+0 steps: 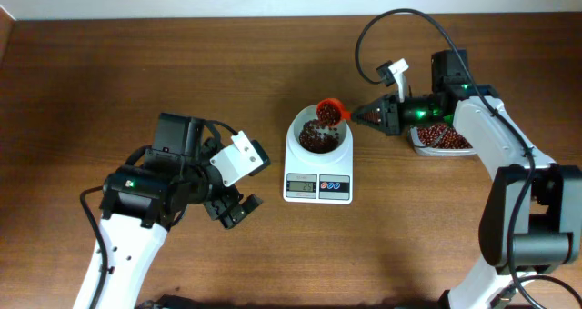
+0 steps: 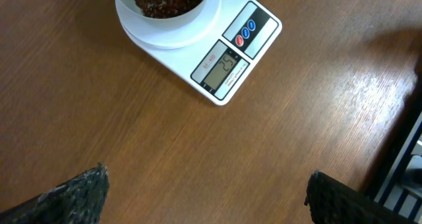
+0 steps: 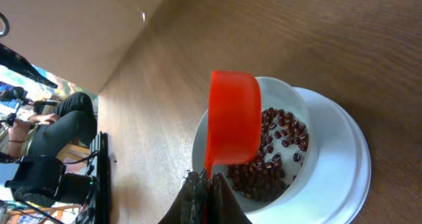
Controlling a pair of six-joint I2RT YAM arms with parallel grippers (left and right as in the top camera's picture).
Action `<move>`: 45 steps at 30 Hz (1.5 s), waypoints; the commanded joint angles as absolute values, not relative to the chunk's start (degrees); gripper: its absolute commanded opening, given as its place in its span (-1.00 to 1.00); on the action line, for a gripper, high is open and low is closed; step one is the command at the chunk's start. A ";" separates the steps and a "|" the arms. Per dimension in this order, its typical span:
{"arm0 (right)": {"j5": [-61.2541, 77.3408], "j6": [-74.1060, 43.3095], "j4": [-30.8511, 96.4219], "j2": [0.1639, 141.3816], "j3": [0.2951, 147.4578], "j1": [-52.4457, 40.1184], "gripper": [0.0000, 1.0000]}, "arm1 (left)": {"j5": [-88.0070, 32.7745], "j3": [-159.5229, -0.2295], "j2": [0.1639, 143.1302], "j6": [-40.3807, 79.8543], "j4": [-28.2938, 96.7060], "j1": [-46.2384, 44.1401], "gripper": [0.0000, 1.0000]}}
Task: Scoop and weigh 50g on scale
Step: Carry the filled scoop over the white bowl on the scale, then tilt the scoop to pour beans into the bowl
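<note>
The right end effector (image 1: 360,115), clamped on the orange scoop (image 1: 332,111), tips it leftward over the bowl (image 1: 301,129) of the scale (image 1: 318,187); the left end effector (image 1: 235,209) gapes wide, farther off.

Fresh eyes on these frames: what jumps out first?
The orange-red scoop, pinched in the right gripper, is tipped over the white bowl of red beans on the scale at mid-table. The left gripper hangs open and empty, left of the scale in the overhead view.
</note>
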State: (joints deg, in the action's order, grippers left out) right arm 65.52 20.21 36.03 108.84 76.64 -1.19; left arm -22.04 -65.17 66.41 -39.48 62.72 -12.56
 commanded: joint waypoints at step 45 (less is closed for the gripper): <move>66.22 12.34 34.65 109.34 76.82 -2.17 -0.92 | -22.06 -65.63 65.65 -40.18 62.61 -12.32 0.98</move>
State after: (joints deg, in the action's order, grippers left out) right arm 64.47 10.28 34.83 108.92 76.62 -1.78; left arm -22.06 -65.17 66.41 -39.48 62.74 -12.56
